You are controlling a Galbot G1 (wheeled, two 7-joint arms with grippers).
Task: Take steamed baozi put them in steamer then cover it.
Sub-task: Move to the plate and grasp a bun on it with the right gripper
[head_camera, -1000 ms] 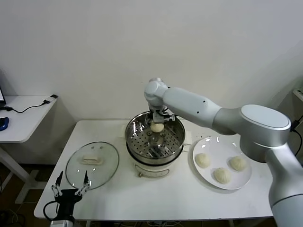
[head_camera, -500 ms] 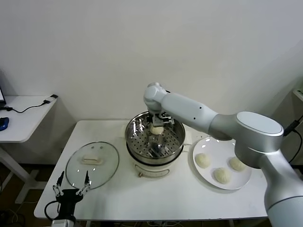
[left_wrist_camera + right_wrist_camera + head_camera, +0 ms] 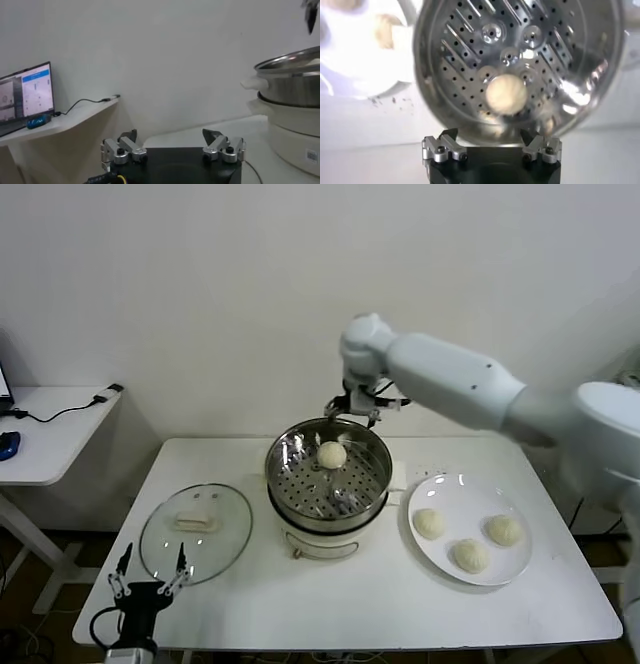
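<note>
One steamed baozi lies on the perforated tray of the steamer, toward its back. My right gripper hangs open and empty above the steamer's back rim. Its wrist view looks straight down on that baozi in the steamer, with the right gripper well clear of it. Three more baozi rest on the white plate to the right. The glass cover lies flat on the table to the steamer's left. My left gripper is parked open at the table's front left corner.
A side desk with a cable stands off to the left, and a laptop sits on it. The left wrist view shows the steamer's side on its white base. A white wall runs close behind the table.
The right gripper opened and let go of the baozi, which now lies on the tray. It then rose and moved back, out of the pot. The left arm stayed put.
</note>
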